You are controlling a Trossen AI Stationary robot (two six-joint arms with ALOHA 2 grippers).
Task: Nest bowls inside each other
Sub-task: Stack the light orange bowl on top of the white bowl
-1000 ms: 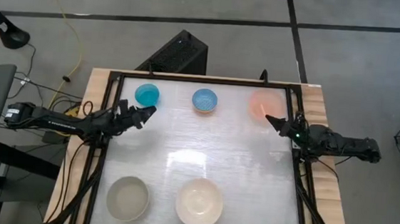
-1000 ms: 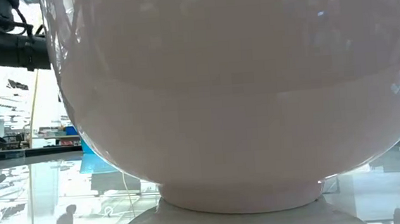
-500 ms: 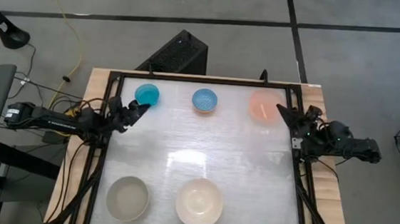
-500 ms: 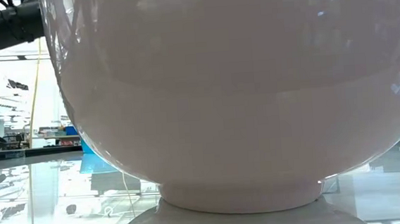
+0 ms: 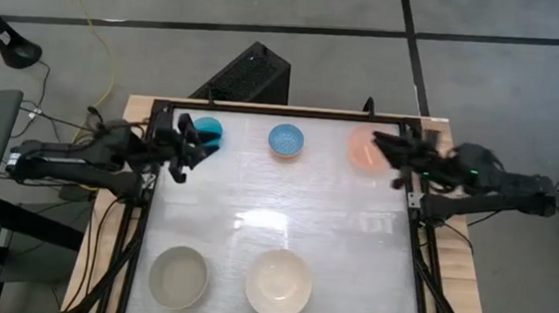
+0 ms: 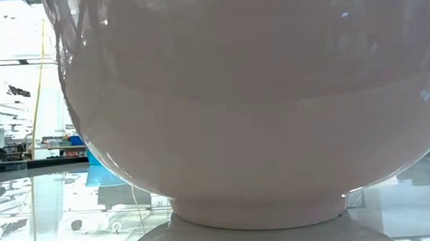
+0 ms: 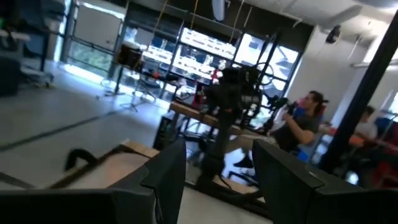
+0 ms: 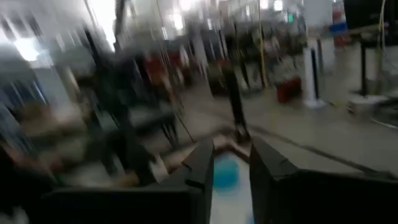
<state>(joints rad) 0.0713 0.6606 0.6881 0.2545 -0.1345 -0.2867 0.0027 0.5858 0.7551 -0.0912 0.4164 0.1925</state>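
Five bowls rest upright on their bases on the white table (image 5: pixel 285 212). Along the far edge stand the cyan bowl (image 5: pixel 210 128), the light blue bowl (image 5: pixel 286 140) and the pale pink bowl (image 5: pixel 363 151). The greyish-beige bowl (image 5: pixel 178 276) and the largest cream-white bowl (image 5: pixel 279 282) stand at the near edge; the cream-white bowl (image 6: pixel 259 94) fills the low view. My left gripper (image 5: pixel 187 141) hovers high by the cyan bowl, open (image 7: pixel 217 180). My right gripper (image 5: pixel 385 150) hovers over the pink bowl's right side, open (image 8: pixel 227 165), with nothing between its fingers.
A black frame (image 5: pixel 154 167) runs along the table's left, far and right edges. A black box (image 5: pixel 251 74) stands on the floor beyond the far edge. In the left wrist view a person (image 7: pixel 301 127) sits in the room beyond. The table's middle lies bare.
Both grippers have risen well above the table and rolled about their own pointing line. The left arm has left the low view upward. The right gripper has drifted toward the far edge, over the pink bowl. The bowls have stayed in place.
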